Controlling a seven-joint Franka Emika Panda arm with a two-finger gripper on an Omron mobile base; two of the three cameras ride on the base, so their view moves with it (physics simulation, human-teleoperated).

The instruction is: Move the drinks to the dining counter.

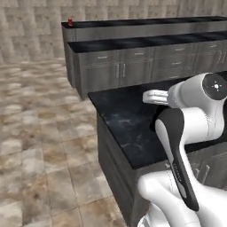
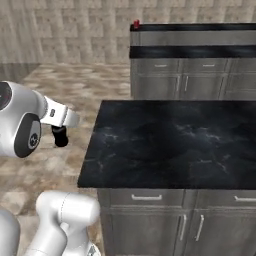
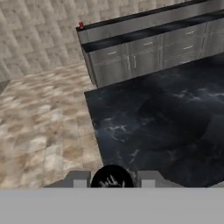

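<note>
Dining counter (image 1: 146,31) cropped at right

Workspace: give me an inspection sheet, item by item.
Surface: near black-topped block, bare stone top.
Job's things: one red can on the raised ledge at the end of the dining counter; a dark round thing sits between the gripper's fingertips, likely the bottle.
Clutter: nothing seen.
Gripper: gripper beside the block's edge, over the floor, shut on the dark thing.
Cables: nothing seen.
Surroundings: tiled floor, stone-look wall, grey drawers.
</note>
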